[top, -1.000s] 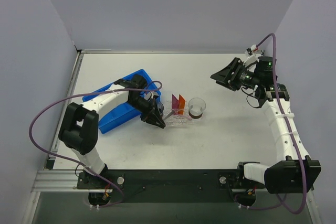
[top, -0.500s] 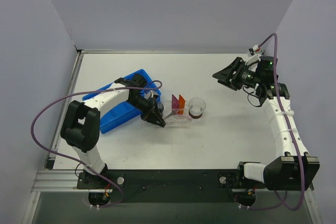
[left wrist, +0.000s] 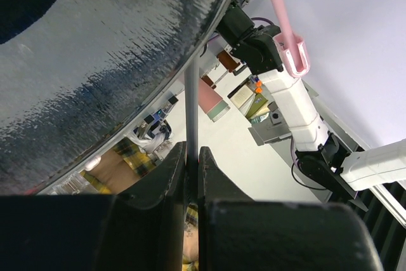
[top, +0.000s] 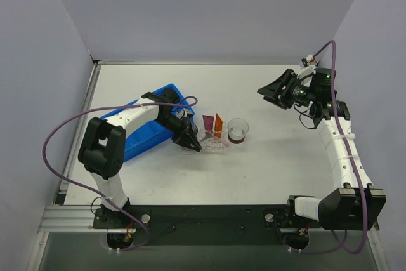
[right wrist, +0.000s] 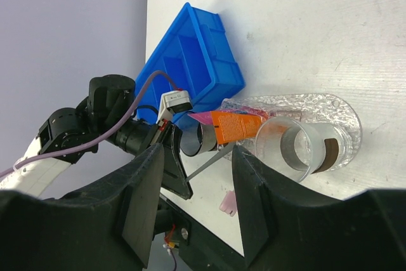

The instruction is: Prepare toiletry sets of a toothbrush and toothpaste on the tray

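— Why does the left gripper (top: 189, 143) tilt down like that?
— It is clamped on the toothbrush (right wrist: 212, 162). The free end runs out past its tips toward the tray (right wrist: 317, 101), where the orange and magenta toothpaste (right wrist: 238, 126) tubes lean. I'd judge it's laying the brush down. The right gripper (top: 268, 96) hangs open and empty, well apart.
— And the setting?
— White bench (top: 273, 163), blue bin (right wrist: 190, 49) behind the left gripper, pale lilac walls.

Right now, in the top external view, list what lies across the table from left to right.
blue bin → left gripper → magenta toothpaste tube → orange toothpaste tube → clear cup with a dark bottom → right gripper. The tray is left out: it spans under the tubes and cup.
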`<action>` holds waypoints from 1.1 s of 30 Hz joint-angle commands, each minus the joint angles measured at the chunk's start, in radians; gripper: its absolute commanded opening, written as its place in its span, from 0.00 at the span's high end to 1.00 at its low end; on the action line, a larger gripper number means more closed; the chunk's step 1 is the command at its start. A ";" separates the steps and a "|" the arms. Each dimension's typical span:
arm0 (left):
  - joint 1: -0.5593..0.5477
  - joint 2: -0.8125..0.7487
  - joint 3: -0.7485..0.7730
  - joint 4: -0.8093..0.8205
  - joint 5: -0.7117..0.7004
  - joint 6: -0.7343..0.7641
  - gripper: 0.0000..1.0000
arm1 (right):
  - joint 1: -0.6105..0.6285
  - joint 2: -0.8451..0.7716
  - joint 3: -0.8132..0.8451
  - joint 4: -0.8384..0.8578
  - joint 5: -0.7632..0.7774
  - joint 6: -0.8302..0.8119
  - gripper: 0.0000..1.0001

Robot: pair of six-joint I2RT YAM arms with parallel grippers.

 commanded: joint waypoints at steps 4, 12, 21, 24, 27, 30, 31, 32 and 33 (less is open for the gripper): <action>0.010 0.003 0.052 -0.003 0.010 0.008 0.76 | -0.012 0.010 -0.005 0.044 -0.027 0.011 0.58; 0.010 -0.003 0.065 -0.010 0.004 0.017 0.54 | -0.012 0.009 -0.006 0.045 -0.030 0.012 0.58; 0.010 -0.009 0.085 -0.035 -0.016 0.039 0.48 | -0.013 0.004 -0.005 0.045 -0.032 0.014 0.58; 0.010 -0.012 0.105 -0.065 -0.034 0.063 0.46 | -0.016 0.001 -0.005 0.047 -0.032 0.015 0.58; 0.012 -0.017 0.130 -0.095 -0.054 0.091 0.45 | -0.020 -0.002 -0.003 0.045 -0.032 0.015 0.58; 0.015 -0.032 0.134 -0.104 -0.060 0.108 0.44 | -0.023 -0.008 -0.005 0.044 -0.032 0.012 0.58; 0.018 -0.038 0.134 -0.108 -0.071 0.114 0.44 | -0.023 -0.010 -0.003 0.045 -0.032 0.014 0.58; 0.019 -0.043 0.134 -0.124 -0.080 0.122 0.44 | -0.023 -0.011 -0.003 0.045 -0.030 0.014 0.58; 0.021 -0.053 0.140 -0.137 -0.092 0.143 0.43 | -0.026 -0.013 -0.003 0.045 -0.032 0.011 0.58</action>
